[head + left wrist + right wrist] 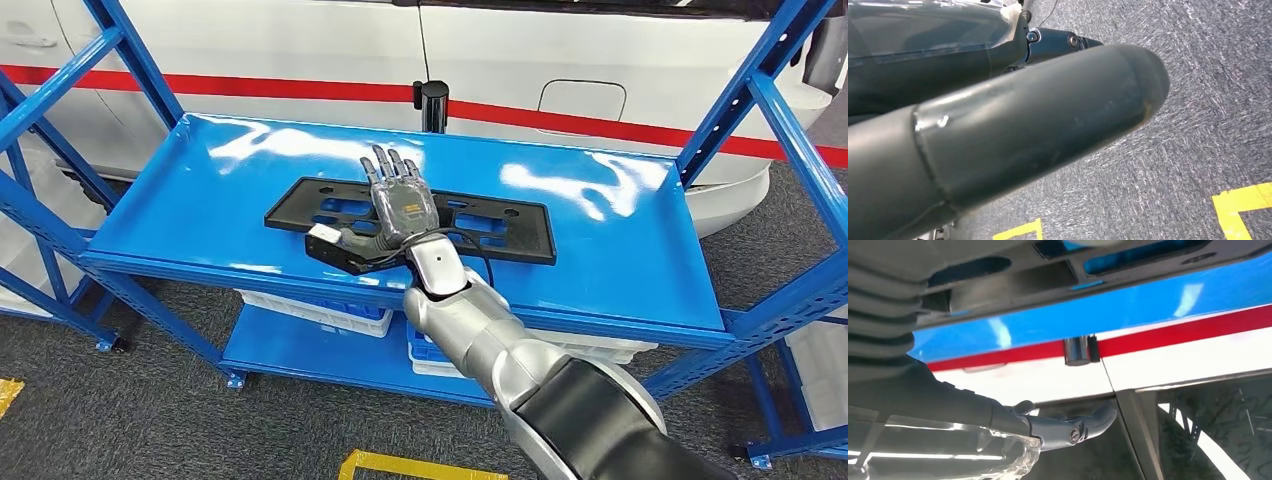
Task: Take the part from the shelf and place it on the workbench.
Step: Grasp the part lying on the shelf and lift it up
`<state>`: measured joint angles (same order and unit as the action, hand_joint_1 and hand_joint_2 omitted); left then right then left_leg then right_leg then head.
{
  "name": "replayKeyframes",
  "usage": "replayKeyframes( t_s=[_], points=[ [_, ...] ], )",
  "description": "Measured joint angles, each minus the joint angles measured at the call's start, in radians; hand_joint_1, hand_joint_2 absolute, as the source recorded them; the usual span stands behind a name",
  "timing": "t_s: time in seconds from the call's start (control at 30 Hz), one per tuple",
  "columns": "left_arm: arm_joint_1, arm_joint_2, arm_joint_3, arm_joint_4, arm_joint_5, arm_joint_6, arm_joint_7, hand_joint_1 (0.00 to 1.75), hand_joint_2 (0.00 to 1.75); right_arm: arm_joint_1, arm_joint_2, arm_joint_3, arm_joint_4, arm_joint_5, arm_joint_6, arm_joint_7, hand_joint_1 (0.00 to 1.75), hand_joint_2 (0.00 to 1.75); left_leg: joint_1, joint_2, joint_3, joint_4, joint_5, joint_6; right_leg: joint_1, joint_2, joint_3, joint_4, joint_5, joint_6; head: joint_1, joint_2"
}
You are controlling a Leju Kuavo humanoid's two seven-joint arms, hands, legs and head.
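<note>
To grasp well, the right hand [402, 205] needs its thumb under the near edge of the part [505, 232] and its fingers on top before lifting level. The hand lies flat, fingers apart, over the part's middle at frame centre, holding nothing. The part rests on the shelf [610, 260].

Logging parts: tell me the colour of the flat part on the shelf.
Black part; clearest in the head view.
</note>
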<state>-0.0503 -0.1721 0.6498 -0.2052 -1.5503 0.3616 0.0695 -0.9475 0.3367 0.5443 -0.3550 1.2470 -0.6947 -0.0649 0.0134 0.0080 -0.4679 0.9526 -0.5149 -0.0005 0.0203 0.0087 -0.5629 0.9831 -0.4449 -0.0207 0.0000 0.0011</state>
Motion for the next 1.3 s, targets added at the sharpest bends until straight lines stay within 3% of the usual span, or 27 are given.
replayKeyframes(
  t_s=[0.1,0.23,0.37,0.43,0.77,0.93,1.1,1.3],
  points=[
    [0.0,0.0,-0.002,0.0,0.0,-0.004,-0.004,0.0,0.0,0.017,-0.002,-0.081,-0.008,-0.045,0.0,-0.098,0.0,1.75,0.0,0.0,0.0,0.0,0.0,0.0,0.0,0.0,0.0,0.0,0.0,0.0,0.0,0.0],
    [0.0,0.0,-0.002,0.0,0.0,-0.005,-0.011,0.0,0.0,0.041,-0.008,-0.174,-0.016,-0.106,0.005,-0.194,0.0,0.0,0.0,0.0,0.0,0.0,0.0,0.0,0.0,0.0,0.0,0.0,0.0,0.0,0.0,0.0],
    [0.001,-0.001,-0.002,0.0,0.0,-0.001,-0.017,0.0,0.0,0.072,-0.024,-0.253,-0.01,-0.233,0.009,-0.361,0.0,0.0,0.0,0.0,0.001,0.0,0.0,0.0,0.0,0.0,0.0,0.0,0.0,0.0,0.0,0.0],
    [0.001,-0.001,-0.002,0.0,0.0,0.003,-0.017,0.0,0.0,0.088,-0.035,-0.285,-0.006,-0.256,0.005,-0.402,0.0,0.0,0.0,0.001,0.0,0.0,0.0,0.0,0.0,0.001,0.0,0.0,0.0,0.0,0.0,0.0],
    [0.002,-0.002,-0.002,0.0,0.0,0.005,-0.017,0.0,0.0,0.111,-0.054,-0.335,0.005,-0.251,0.002,-0.408,0.0,0.0,0.0,0.001,0.001,-0.001,0.0,0.0,0.0,0.001,0.0,0.0,0.0,0.0,0.0,0.0],
    [0.002,-0.004,-0.002,0.0,-0.002,0.005,-0.009,0.0,0.0,0.147,-0.064,-0.396,-0.027,-0.123,0.0,-0.421,0.0,0.0,0.0,0.001,0.001,-0.002,0.0,0.0,0.0,0.001,0.0,0.0,0.0,0.0,0.0,0.0],
    [0.002,-0.008,-0.003,0.0,-0.016,0.004,-0.004,0.0,0.0,0.217,-0.073,-0.53,-0.094,0.09,-0.002,-0.445,0.0,0.0,0.0,0.001,0.001,-0.002,0.0,0.0,0.0,0.001,0.0,0.0,0.0,0.0,0.0,0.0],
    [0.005,-0.009,-0.018,0.0,-0.018,0.007,0.004,0.0,0.0,0.299,-0.077,-0.663,-0.216,0.203,-0.003,-0.471,0.0,0.0,0.0,0.001,0.001,-0.002,0.0,0.0,-0.001,0.001,0.0,-0.001,0.0,0.0,0.0,0.0]
  ],
)
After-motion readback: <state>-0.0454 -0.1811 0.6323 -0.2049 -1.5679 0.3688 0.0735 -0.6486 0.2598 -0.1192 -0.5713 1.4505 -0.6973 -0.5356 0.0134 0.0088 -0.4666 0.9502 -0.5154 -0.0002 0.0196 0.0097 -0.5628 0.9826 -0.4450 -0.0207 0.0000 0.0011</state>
